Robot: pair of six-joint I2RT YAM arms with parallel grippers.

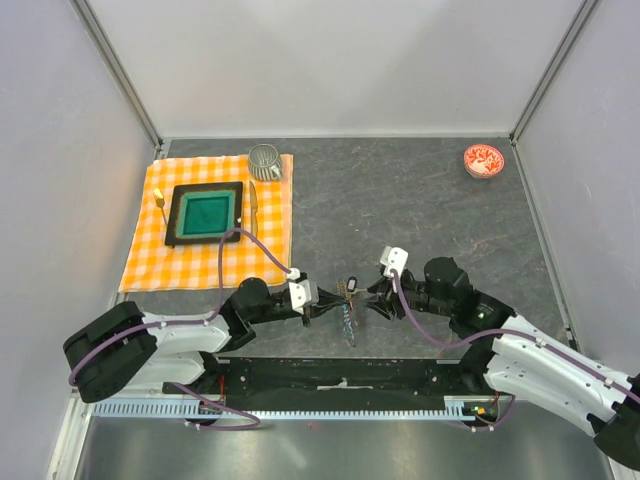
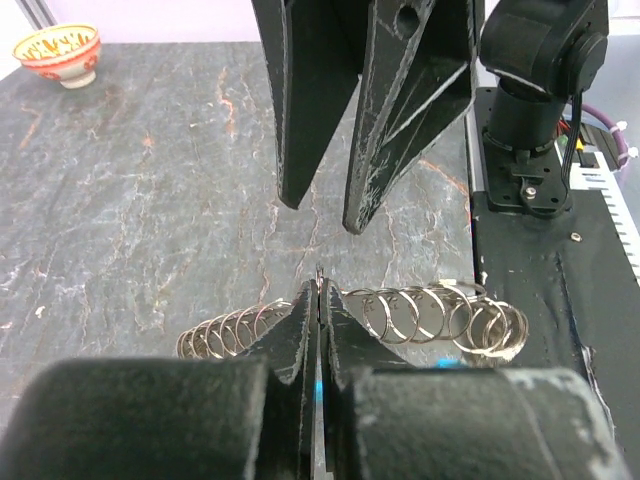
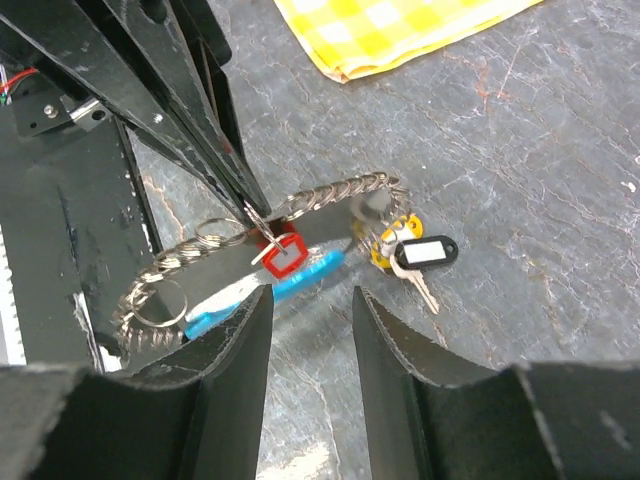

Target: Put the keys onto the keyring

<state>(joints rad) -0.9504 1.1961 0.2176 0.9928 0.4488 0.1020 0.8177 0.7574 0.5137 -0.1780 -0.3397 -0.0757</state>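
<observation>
Right now I am watching the keyring (image 3: pixel 330 192), which is held up between my two arms, its long side running from near me to far away. My left gripper (image 2: pixel 318 290) is squeezing shut on the keyring's chain, right beside the red key (image 3: pixel 281 257). My right gripper (image 3: pixel 314 297) is hanging open just on the keyring's other side. The yellow key (image 3: pixel 383 247) and the black-and-white key (image 3: pixel 421 252) are at the keyring's far end, closer to that open gripper, so I am guessing it should fetch them.
</observation>
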